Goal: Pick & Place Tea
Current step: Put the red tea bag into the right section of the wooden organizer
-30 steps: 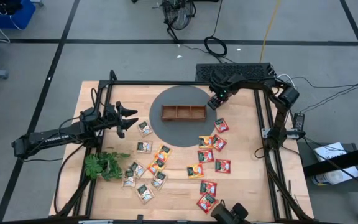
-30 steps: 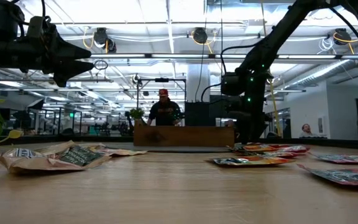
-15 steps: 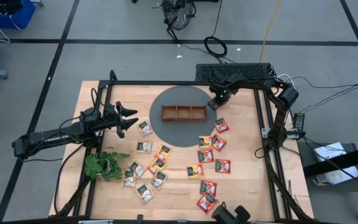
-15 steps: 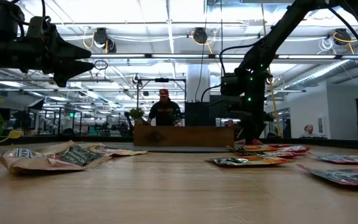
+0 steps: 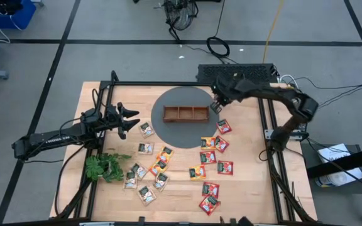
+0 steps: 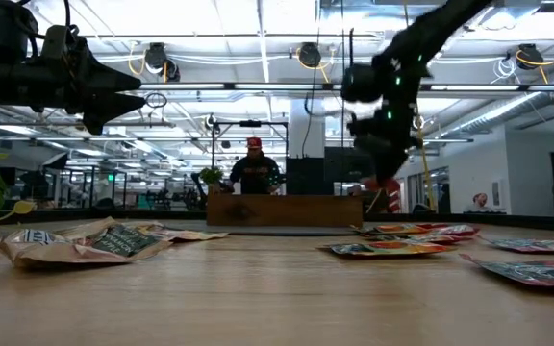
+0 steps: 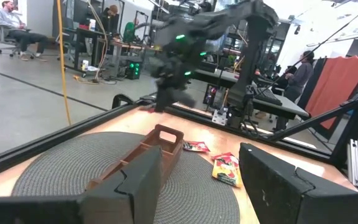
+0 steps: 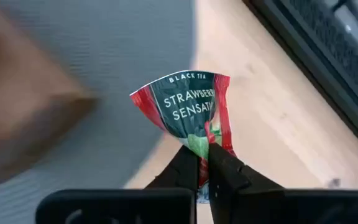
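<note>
My right gripper (image 5: 216,105) hangs over the right rim of the round grey mat (image 5: 168,100), just right of the brown three-compartment tray (image 5: 185,113), shut on a red tea sachet (image 8: 188,106). Other tea sachets lie flat on the table: red ones (image 5: 209,157) at the right, orange ones (image 5: 162,160) in the middle, pale green-printed ones (image 5: 144,188) at the left. My left gripper (image 5: 131,119) hovers open above the table left of the mat, nothing between its fingers. My right gripper pinches the red sachet between its two fingers at one edge (image 8: 202,142). The fingers point down from above. The sachet is buckled inward at the pinch and sticks out below the fingertips, lifted clear of the mat and the table (image 6: 385,183).
A green plant sprig (image 5: 105,166) lies at the near left. Black frame rails (image 5: 266,125) run along the table's sides and far edge. A dark flat unit (image 5: 237,70) sits behind the far edge. A person (image 6: 254,171) stands in the room beyond the tray.
My right gripper has shut on the red sachet down at the mat's right rim and then risen, lifting the sachet clear of the table. Its arm's elbow has swung outward toward the right.
</note>
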Motion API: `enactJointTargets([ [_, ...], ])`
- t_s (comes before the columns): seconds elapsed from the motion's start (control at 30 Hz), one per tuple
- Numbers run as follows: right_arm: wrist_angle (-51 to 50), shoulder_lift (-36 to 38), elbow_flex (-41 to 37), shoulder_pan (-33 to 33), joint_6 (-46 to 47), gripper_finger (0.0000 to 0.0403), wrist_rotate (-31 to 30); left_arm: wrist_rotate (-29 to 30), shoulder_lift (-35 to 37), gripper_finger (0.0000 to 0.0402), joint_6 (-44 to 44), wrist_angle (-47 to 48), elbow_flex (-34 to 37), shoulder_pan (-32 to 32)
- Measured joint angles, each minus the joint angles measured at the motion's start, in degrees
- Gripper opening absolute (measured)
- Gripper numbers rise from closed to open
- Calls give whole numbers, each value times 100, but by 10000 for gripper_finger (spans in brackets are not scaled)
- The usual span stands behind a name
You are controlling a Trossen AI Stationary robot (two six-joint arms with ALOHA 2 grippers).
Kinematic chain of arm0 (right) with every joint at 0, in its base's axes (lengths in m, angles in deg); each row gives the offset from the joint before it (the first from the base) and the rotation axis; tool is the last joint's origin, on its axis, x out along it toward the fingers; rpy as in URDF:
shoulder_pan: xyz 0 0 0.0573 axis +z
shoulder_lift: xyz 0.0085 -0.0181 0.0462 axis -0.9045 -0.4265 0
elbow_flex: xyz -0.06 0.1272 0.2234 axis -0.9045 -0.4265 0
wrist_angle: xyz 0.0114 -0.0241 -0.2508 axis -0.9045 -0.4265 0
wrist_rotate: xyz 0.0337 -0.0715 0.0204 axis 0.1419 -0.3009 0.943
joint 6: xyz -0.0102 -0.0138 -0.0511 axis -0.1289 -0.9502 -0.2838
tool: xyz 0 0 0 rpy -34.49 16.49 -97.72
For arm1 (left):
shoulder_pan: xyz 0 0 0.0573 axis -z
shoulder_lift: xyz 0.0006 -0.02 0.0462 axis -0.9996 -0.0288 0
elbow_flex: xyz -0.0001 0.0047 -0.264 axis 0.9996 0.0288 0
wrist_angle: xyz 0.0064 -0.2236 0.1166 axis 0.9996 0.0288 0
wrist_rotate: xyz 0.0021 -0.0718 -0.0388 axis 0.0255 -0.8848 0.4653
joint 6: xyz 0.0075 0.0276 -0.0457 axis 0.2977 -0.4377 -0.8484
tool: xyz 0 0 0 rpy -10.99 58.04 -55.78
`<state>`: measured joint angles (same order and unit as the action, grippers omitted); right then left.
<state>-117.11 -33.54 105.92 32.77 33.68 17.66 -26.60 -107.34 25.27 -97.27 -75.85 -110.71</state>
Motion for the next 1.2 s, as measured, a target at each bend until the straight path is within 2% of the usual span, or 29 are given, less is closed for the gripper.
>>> enactJointTargets([
  [0.13, 767, 653, -302, 832, 555, 2, -689, 2, -1, 214, 1, -1, 1, -1],
  [0.23, 1809, 852, -741, 1568, 943, 1, -1325, 2, -1, 214, -1, 1, 1, -1],
  [0.37, 3300, 700, -1244, 2369, 1274, 1, -2174, 2, 1, 214, -1, -1, -1, -1],
  [0.53, 3989, 142, -1375, 2898, 1778, 1, -3119, 1, 0, 214, 1, 1, 1, 0],
  [0.77, 5388, -690, -1405, 2866, 1941, 0, -2800, 0, 1, 214, 1, -1, 1, 0],
  [0.93, 5458, -1055, -1408, 2644, 2196, 0, -2798, 2, 0, 214, 1, 1, 1, 0],
  [1.2, 5500, -1153, -1403, 2588, 2266, 6, -2796, 2, 1, 214, 1, -1, 1, -1],
])
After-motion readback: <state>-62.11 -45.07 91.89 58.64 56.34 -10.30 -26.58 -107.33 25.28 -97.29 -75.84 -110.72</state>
